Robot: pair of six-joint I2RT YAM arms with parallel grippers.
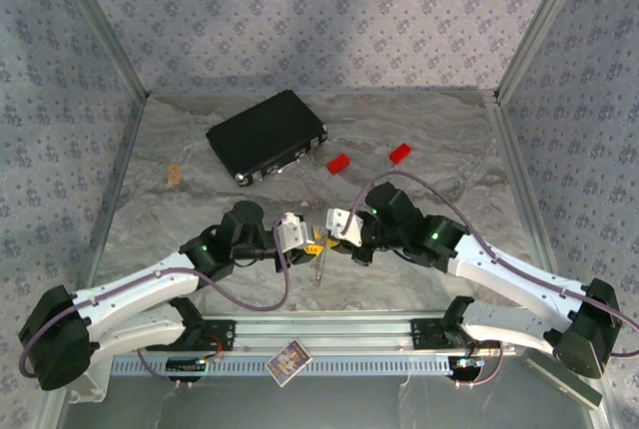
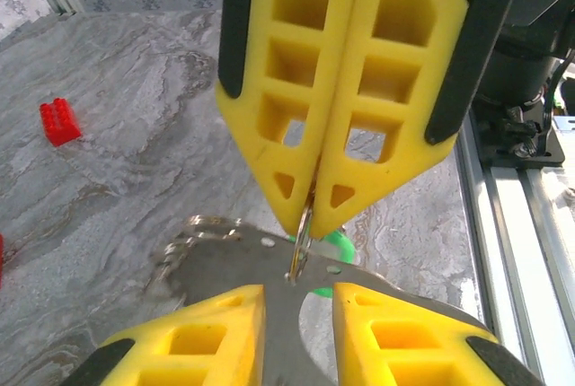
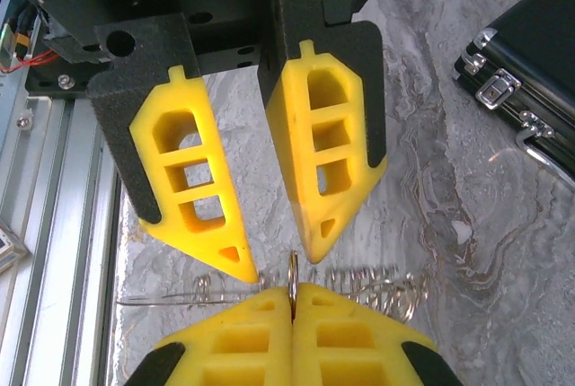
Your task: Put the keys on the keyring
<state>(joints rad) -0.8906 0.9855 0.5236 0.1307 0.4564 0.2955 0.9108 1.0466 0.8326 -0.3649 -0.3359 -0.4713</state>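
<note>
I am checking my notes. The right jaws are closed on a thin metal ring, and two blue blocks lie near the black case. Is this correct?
Only the colour is wrong: the top external view shows the two blocks are red. The jaws of the right gripper are closed on a thin metal ring, and the blocks lie near the black case.

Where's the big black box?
In the top view, the black case lies at the far side of the table, left of centre, a red block at its right.
</note>
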